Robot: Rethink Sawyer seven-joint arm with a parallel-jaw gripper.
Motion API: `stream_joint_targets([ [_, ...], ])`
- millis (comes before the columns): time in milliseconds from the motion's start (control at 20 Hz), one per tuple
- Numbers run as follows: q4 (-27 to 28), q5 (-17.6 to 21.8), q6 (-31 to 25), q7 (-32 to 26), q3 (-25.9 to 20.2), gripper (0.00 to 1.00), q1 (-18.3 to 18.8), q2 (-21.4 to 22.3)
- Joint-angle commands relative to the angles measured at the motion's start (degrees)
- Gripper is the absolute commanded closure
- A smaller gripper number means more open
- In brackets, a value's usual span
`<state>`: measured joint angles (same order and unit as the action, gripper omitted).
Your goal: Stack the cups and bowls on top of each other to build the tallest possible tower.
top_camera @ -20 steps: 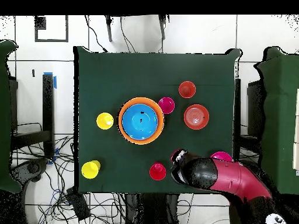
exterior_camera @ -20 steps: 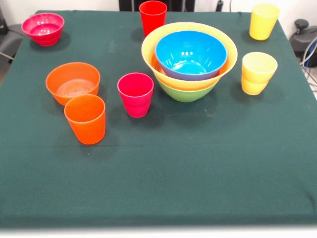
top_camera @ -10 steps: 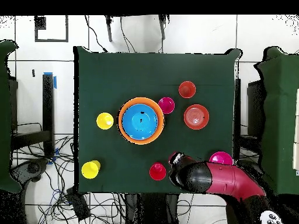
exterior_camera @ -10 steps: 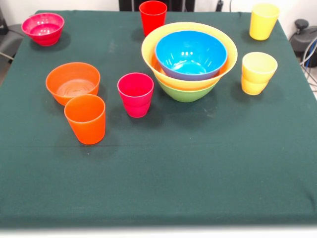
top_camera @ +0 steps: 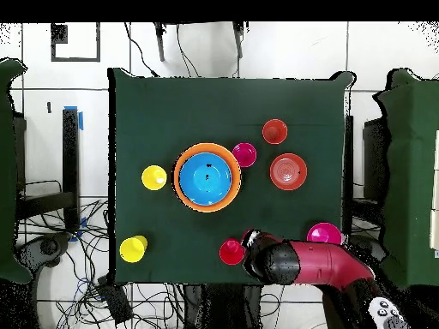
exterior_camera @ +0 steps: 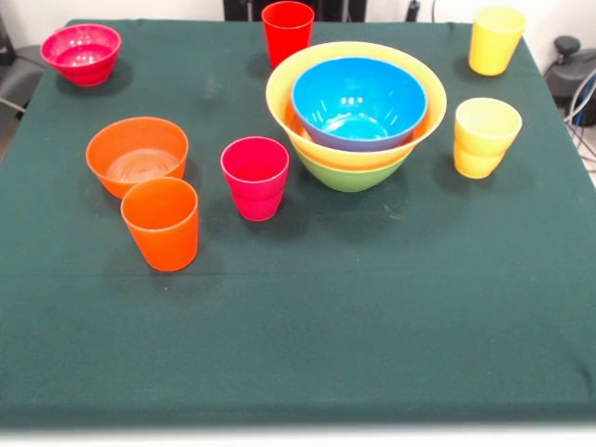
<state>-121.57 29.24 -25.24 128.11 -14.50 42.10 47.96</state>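
Observation:
The tower (exterior_camera: pixel 355 114) stands at centre right: a green bowl (exterior_camera: pixel 347 176) as base, a wide yellow bowl (exterior_camera: pixel 279 93) in it and a blue bowl (exterior_camera: pixel 358 101) on top. Loose around it are a red cup (exterior_camera: pixel 287 31), a pink cup (exterior_camera: pixel 255 177), an orange cup (exterior_camera: pixel 161 223), an orange bowl (exterior_camera: pixel 137 154), a magenta bowl (exterior_camera: pixel 80 53) and two yellow cups (exterior_camera: pixel 495 39) (exterior_camera: pixel 484 137). The front view shows no arm. Overhead, my gripper (top_camera: pixel 249 237) hangs right beside the red cup (top_camera: pixel 231 252), between it and the magenta bowl (top_camera: pixel 324 233).
The red and black arm (top_camera: pixel 313 264) lies along the table's (top_camera: pixel 171 103) bottom edge in the overhead view, partly over the magenta bowl. Cables and table legs surround the green cloth.
In the overhead view the arm has swung left and down toward the table's bottom edge, bringing the gripper closer to the red cup. Cups, bowls and tower have not moved.

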Motion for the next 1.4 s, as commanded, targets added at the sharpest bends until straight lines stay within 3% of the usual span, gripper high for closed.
stream_joint_targets([
  [50, 4.00, 5.36, 4.17, -1.19, -0.86, 0.00, -2.70, -8.79],
  [250, 5.78, 7.03, 6.04, -0.53, 0.12, 0.00, -2.84, -12.62],
  [750, 8.13, 8.64, 6.76, -1.44, 0.06, 0.00, -2.00, -16.17],
  [1100, 8.38, 7.06, 1.60, -6.52, -3.11, 0.00, 2.01, -13.91],
  [1400, 8.48, 7.11, 1.21, -6.40, -3.33, 0.00, 2.65, -14.26],
])
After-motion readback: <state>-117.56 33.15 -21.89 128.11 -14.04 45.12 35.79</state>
